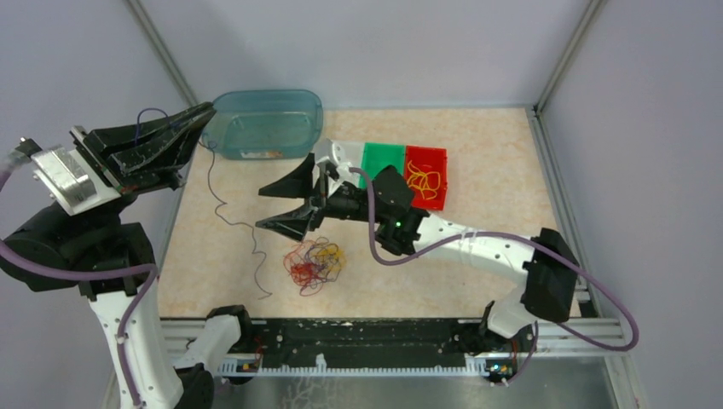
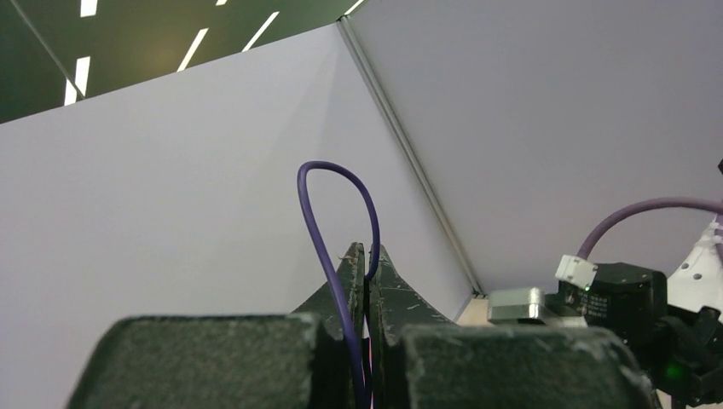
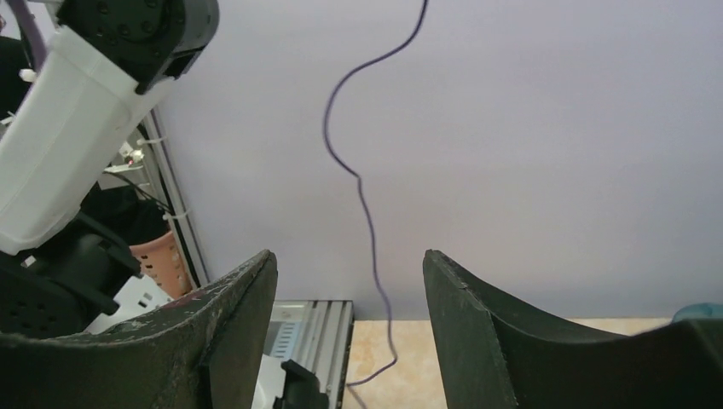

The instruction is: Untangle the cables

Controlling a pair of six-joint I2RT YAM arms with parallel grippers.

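Note:
A tangle of thin red, yellow and dark cables (image 1: 315, 262) lies on the table near the front. One thin dark purple cable (image 1: 220, 207) hangs from my raised left gripper (image 1: 207, 111) down to the table and trails toward the front edge. In the left wrist view that gripper (image 2: 367, 251) is shut on this cable (image 2: 311, 196), which loops above the fingertips. My right gripper (image 1: 261, 209) is open, just right of the hanging strand and above the tangle. In the right wrist view the strand (image 3: 368, 226) hangs beyond the open right gripper (image 3: 349, 256), untouched.
A teal plastic tub (image 1: 268, 123) stands at the back left. A green bin (image 1: 382, 160) and a red bin (image 1: 435, 166) holding yellow cables (image 1: 422, 181) sit behind the right arm. Grey walls enclose the table on three sides.

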